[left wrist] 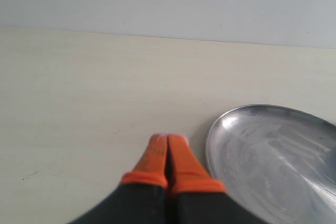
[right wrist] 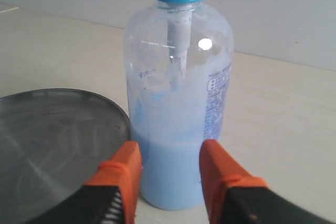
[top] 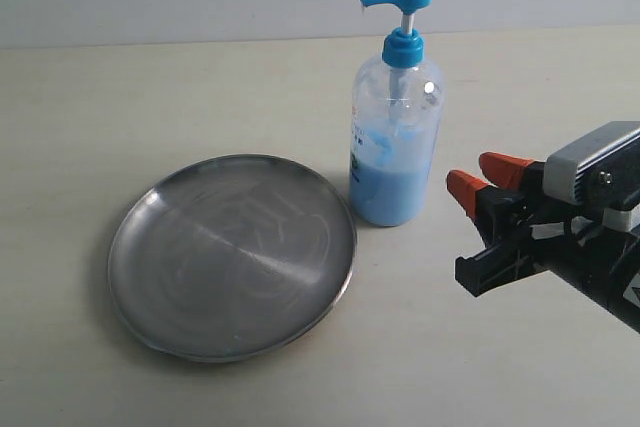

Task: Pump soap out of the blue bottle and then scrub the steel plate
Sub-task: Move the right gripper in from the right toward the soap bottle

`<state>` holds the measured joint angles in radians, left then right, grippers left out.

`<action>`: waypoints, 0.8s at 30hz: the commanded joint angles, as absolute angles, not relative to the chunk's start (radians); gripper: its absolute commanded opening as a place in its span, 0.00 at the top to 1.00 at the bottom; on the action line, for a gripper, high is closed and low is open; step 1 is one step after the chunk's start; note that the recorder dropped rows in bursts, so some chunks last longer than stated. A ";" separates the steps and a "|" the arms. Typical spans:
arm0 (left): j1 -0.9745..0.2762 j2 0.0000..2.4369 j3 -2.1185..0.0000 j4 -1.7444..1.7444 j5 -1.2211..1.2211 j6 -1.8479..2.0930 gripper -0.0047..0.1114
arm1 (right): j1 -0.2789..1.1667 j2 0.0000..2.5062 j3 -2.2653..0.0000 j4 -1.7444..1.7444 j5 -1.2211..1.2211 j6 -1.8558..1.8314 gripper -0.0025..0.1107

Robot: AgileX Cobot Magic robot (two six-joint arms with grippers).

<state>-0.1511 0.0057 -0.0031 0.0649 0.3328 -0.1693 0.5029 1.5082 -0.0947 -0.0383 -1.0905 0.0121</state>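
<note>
Steel plate (top: 232,257) lies flat toward the near left of the worktop (top: 520,367). Just off its rim, the left gripper (left wrist: 167,144) hangs well above bare worktop with its orange fingers pressed together. From the right edge the right gripper (top: 478,175) reaches in level, fingers apart, aimed at the blue bottle (top: 395,117) without touching it. The bottle stands upright just to the right of the plate, beside its back half, soap (top: 388,197) filling its lower part.
</note>
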 commanded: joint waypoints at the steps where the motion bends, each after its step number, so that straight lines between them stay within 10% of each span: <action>1: -0.148 0.000 0.000 0.067 0.326 -0.167 0.96 | 0.507 1.514 -0.089 -0.036 -1.102 0.010 0.62; 24: -0.148 0.000 0.000 0.067 0.326 -0.167 0.96 | 0.507 1.514 -0.089 -0.018 -1.118 -0.051 0.32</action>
